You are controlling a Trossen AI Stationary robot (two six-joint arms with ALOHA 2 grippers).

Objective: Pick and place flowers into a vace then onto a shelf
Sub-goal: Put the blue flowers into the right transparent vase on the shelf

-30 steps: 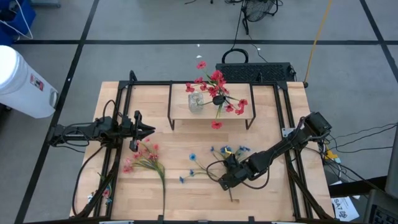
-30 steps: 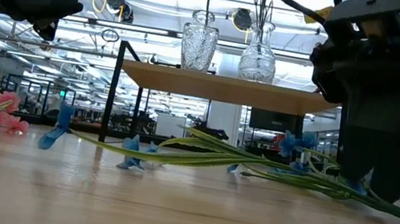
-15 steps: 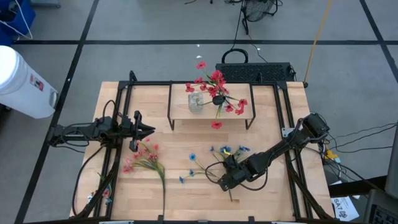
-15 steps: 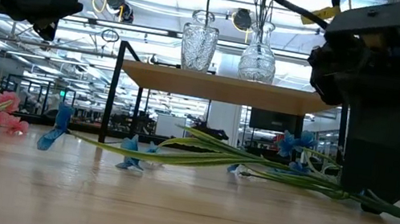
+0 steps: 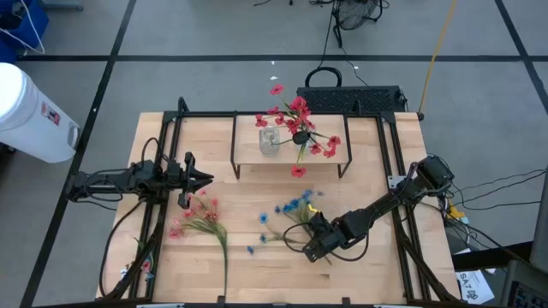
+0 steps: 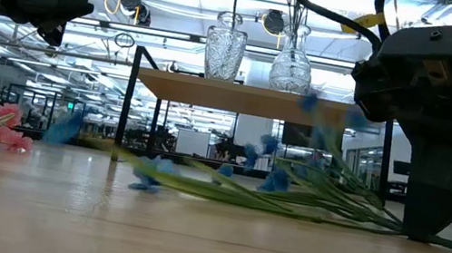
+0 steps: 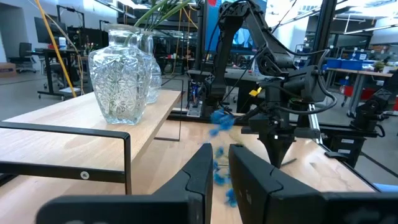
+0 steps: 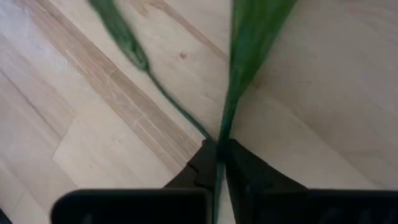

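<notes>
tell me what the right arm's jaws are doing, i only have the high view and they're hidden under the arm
Observer: The right wrist view shows the right gripper shut on the stem of the blue flowers, just above the table.
Operator: are the blossoms off the table
Observer: In the low view the blue heads hang above the wood while the stem end stays low at the jaws.
Operator: is there an empty vase up there
Observer: Yes. The left wrist view shows a cut-glass vase on the shelf with nothing in it; a second vase right behind it holds green stems.
</notes>
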